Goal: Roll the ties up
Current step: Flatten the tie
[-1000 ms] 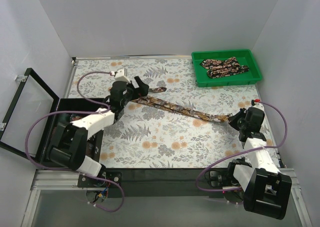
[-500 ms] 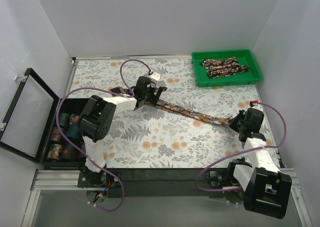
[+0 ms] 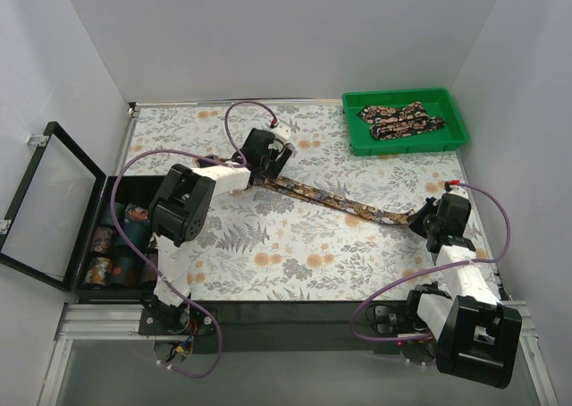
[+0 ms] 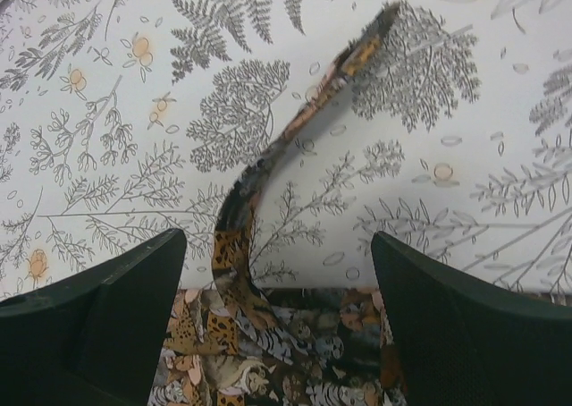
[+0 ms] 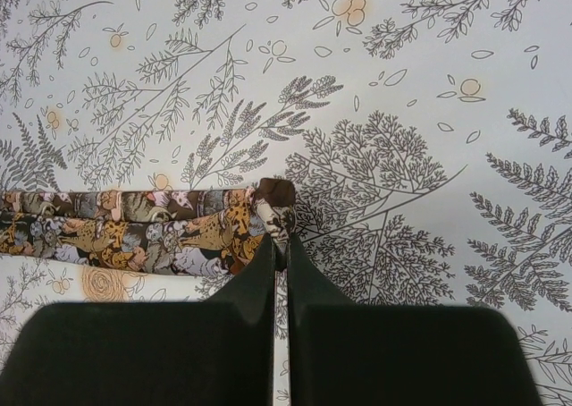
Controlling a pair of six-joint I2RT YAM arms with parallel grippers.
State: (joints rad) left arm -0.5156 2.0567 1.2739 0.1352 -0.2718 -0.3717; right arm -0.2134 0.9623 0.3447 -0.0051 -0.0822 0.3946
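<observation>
One paisley tie (image 3: 331,196) lies stretched diagonally across the fern-patterned tablecloth. My left gripper (image 3: 271,162) hovers over its far-left end, open. In the left wrist view the tie (image 4: 268,352) lies between the wide-apart fingers of the left gripper (image 4: 277,241), and a narrow twisted strip (image 4: 308,120) curls away from it. My right gripper (image 3: 422,220) is at the tie's near-right end. In the right wrist view the right gripper (image 5: 279,247) is shut on the folded tip of the tie (image 5: 179,232).
A green tray (image 3: 407,144) at the back right holds more ties (image 3: 398,118). A black box (image 3: 107,187) with its lid open stands off the table's left edge, with rolled ties (image 3: 121,241) inside. White walls enclose the table.
My left arm has turned and come down lower over the tie's far-left end. The tie's left end shifted slightly. The right arm has stayed put.
</observation>
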